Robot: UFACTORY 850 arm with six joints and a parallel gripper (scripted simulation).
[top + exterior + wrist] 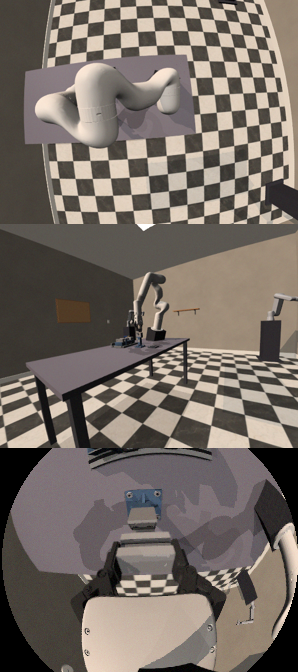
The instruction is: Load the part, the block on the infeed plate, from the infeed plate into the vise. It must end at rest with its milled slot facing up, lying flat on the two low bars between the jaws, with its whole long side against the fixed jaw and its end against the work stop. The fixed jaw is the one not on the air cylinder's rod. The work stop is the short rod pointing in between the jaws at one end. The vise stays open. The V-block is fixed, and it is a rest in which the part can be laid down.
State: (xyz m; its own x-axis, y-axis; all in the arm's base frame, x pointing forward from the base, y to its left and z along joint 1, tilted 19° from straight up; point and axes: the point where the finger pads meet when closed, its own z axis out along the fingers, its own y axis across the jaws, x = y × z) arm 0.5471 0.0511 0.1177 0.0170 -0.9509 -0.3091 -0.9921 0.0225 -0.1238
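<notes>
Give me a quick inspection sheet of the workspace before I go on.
Surface: grey-purple table, arm shadows on it.
Job's things: vise open, no part between its jaws; V-block blue, below the pincer; infeed plate dark and flat, nothing visibly on it; part held, slot side cannot be told.
Clutter: nothing seen.
Grippers: pincer shut on the part, above the V-block.
Cables: nothing seen.
Surroundings: second arm on a pedestal, wall shelf, orange board.
</notes>
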